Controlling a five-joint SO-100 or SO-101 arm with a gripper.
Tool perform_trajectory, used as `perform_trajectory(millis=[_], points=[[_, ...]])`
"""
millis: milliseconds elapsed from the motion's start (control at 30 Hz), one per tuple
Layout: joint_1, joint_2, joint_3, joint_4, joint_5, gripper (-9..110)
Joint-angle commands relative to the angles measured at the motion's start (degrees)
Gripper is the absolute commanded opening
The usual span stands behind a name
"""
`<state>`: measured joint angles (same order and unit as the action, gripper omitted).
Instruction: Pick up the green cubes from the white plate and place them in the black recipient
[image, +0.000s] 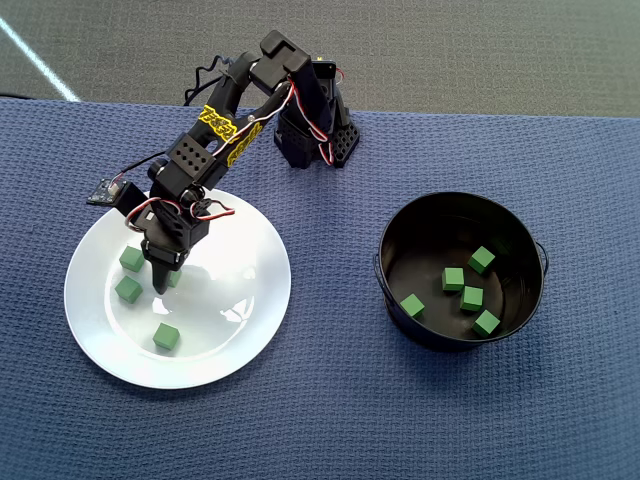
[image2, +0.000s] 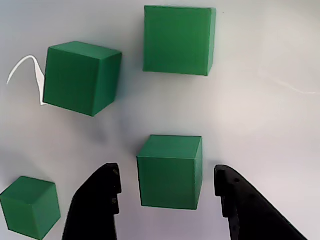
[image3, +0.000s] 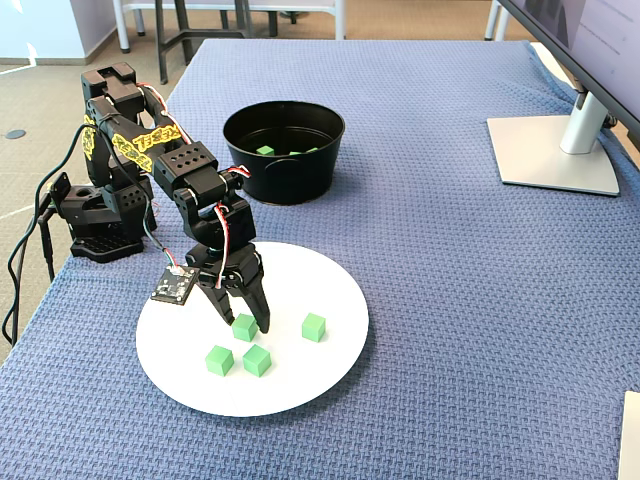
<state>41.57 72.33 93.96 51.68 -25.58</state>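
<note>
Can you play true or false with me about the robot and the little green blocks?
1. Four green cubes sit on the white plate. True.
2. The black pot is empty. False: five cubes lie in it in the overhead view.
3. The gripper is open with one cube between its fingers. True, and gaps show on both sides in the wrist view.
4. The plate sits inside the pot. False: they stand apart on the blue cloth.
5. The gripper is lifting a cube high in the air. False: it is down at the plate.
</note>
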Motion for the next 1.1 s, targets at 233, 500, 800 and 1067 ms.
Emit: perform_trajectory(millis=[233,500,800,1067], points=[[-0.7,7.03,-0.18,1.14,0.79,0],[-5.27,25.49,0.7,5.54,5.1,0],[-27.33,45.79,9.93,7.03,16.52,0],[-53.09,45.79,9.32,6.42,26.63,0]])
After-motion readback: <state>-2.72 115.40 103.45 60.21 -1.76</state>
